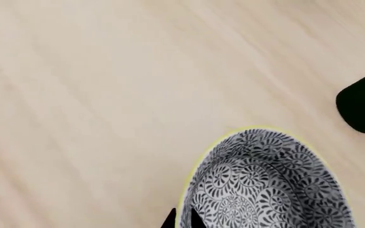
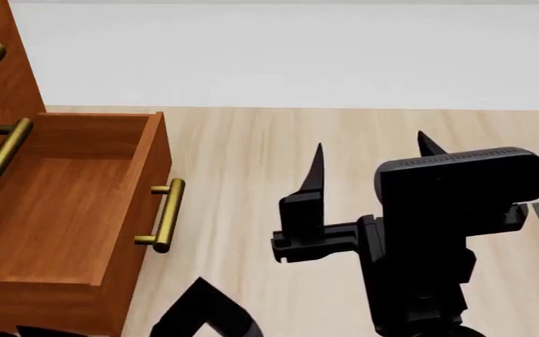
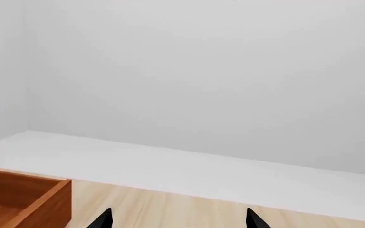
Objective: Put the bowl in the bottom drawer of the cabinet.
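Note:
The bowl (image 1: pixel 265 180), black-and-white patterned with a pale gold rim, hangs above the pale wooden floor in the left wrist view. My left gripper (image 1: pixel 182 219) is shut on its rim, one fingertip outside and one inside. The head view does not show the bowl. The cabinet (image 2: pixel 8 84) stands at the left, and its bottom drawer (image 2: pixel 54 210) is pulled out and empty, with its brass handle (image 2: pixel 165 214) facing right. My right gripper (image 2: pixel 373 158) is raised in the middle, to the right of the drawer, open and holding nothing. Its fingertips (image 3: pixel 103 219) frame bare floor.
Two upper drawers with brass handles (image 2: pixel 3 154) are shut above the open one. A dark part of my left arm (image 2: pixel 204 312) shows low beside the drawer front. A black part of my body shows near the bowl. A white wall (image 3: pixel 201 71) stands beyond.

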Available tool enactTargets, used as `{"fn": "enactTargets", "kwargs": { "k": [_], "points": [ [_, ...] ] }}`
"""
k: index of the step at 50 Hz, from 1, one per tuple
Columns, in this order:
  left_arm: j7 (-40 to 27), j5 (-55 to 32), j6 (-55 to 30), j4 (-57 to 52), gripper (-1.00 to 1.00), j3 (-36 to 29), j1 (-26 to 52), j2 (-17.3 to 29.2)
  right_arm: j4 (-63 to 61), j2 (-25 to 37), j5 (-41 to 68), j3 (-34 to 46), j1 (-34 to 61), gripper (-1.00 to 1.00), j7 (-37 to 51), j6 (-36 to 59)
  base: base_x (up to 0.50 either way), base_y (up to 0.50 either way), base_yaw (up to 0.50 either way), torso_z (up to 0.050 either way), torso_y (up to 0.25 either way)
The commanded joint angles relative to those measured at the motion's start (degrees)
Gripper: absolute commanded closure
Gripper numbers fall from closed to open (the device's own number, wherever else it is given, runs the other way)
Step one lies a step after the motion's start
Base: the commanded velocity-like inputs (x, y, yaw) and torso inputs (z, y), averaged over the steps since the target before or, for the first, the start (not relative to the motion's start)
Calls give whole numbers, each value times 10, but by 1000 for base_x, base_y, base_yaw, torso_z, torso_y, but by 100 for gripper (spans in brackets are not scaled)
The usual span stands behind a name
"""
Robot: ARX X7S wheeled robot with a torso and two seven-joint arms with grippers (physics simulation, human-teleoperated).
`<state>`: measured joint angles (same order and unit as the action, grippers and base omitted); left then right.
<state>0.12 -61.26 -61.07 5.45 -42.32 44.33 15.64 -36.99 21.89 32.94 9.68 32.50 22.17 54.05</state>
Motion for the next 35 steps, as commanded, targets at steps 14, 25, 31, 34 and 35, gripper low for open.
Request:
{"fn": "enactTargets", "kwargs": {
  "k": [14,25,31,34,35],
  "points": [
    [-86,-23,-11,-81,100,41,-8,33,-11,5,10,-7,-1,-100,7,2,0,0,0,0,0],
    [-114,-39,-17,-94,100,59,-6,40,-18,6,15,-9,0,-100,11,5,0,0,0,0,0],
    [-126,-43,-16,-103,100,66,-4,44,-19,6,18,-10,0,-100,12,5,0,0,0,0,0],
    [-134,-45,-15,-112,100,70,-4,47,-20,7,20,-12,-1,-100,13,5,0,0,0,0,0],
    [-137,-41,-14,-114,100,68,-4,47,-20,7,20,-12,-1,-100,13,5,0,0,0,0,0]
  ]
}}
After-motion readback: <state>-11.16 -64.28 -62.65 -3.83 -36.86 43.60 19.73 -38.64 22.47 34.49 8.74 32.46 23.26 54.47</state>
